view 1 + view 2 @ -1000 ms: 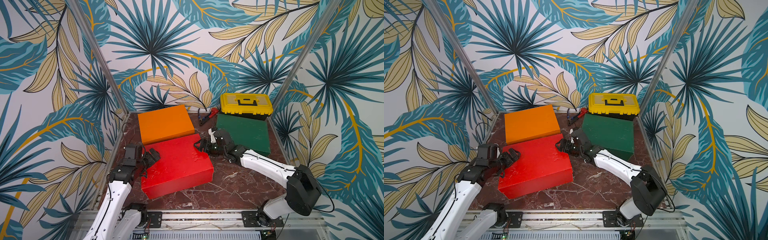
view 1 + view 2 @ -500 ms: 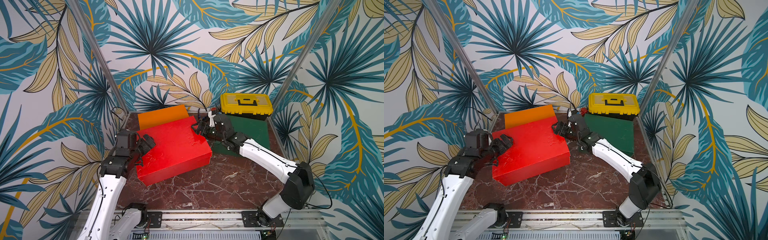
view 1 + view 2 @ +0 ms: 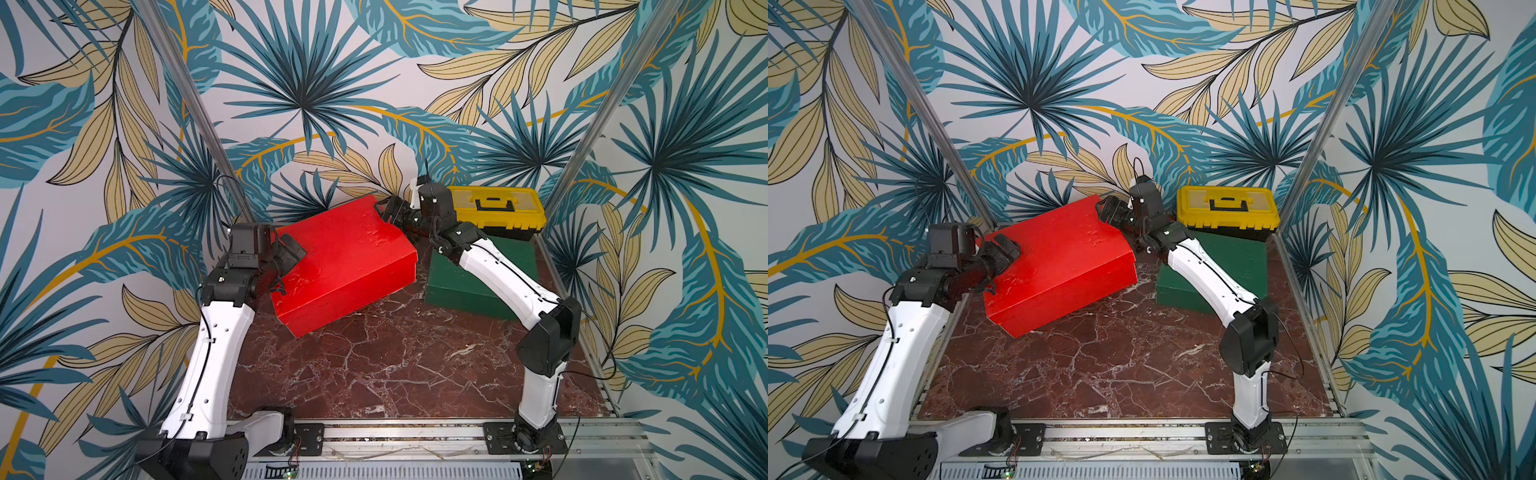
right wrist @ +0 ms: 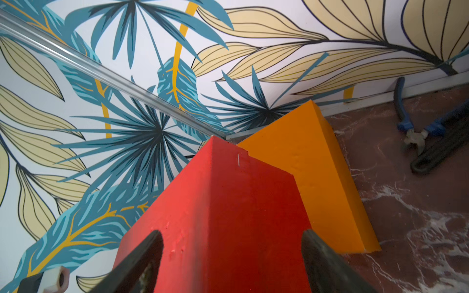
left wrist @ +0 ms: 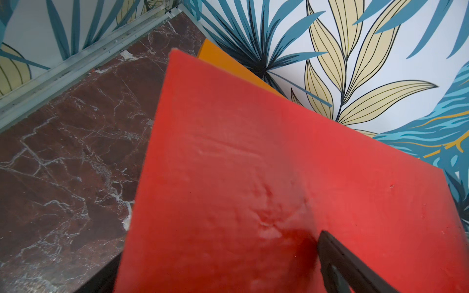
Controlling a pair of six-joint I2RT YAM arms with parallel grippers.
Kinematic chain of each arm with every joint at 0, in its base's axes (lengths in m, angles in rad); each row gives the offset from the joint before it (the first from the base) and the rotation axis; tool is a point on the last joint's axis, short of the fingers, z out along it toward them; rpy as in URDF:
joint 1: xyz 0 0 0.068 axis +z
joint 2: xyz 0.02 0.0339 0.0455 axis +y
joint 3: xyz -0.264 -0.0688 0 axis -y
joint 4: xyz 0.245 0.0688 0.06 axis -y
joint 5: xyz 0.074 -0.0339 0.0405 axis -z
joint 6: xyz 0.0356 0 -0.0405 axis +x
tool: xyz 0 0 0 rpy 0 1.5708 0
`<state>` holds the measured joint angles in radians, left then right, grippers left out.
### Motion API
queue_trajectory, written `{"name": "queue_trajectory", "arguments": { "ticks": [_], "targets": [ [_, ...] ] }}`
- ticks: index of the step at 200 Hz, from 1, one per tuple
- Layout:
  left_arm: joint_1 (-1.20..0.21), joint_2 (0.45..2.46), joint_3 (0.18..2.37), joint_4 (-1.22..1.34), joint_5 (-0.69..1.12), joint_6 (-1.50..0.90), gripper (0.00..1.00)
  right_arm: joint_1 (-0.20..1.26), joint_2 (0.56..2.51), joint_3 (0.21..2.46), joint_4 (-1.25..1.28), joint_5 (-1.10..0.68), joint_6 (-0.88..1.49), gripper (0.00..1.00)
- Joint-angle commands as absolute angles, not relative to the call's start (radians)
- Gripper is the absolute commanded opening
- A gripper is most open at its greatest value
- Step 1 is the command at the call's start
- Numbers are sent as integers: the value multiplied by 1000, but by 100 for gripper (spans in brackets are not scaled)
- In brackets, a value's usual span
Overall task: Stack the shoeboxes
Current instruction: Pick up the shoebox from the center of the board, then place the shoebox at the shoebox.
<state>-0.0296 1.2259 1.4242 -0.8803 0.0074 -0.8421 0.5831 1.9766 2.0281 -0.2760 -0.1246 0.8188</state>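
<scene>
Together, the left claw [image 3: 287, 262] and right claw [image 3: 388, 210] grip the tilted red shoebox [image 3: 349, 253] above the orange shoebox [image 4: 309, 157].

Black toolbox [image 3: 496, 208] with yellow lid, shut, sits against the leaf-print back wall [image 3: 307, 83] near its right corner. Blue-handled pliers [image 4: 416, 129] lie on the marble tabletop [image 3: 374, 365] at that wall's foot, a dark tool [image 4: 439, 152] just beside them.
</scene>
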Motion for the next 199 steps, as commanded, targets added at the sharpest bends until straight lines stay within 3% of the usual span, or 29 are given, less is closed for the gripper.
{"name": "queue_trajectory", "arguments": {
  "ticks": [1,44,105,199],
  "targets": [
    [-116,1308,1552,-641,560,-849,100,760,2104,2140,-286,-499,886,86],
    [-80,1457,1707,-673,558,-805,100,732,2307,2449,-366,-520,902,88],
    [-66,1630,1828,-673,543,-762,100,686,2505,2554,-118,-545,989,94],
    [-34,1830,1960,-673,539,-733,100,667,2646,2669,-37,-489,983,99]
  ]
}}
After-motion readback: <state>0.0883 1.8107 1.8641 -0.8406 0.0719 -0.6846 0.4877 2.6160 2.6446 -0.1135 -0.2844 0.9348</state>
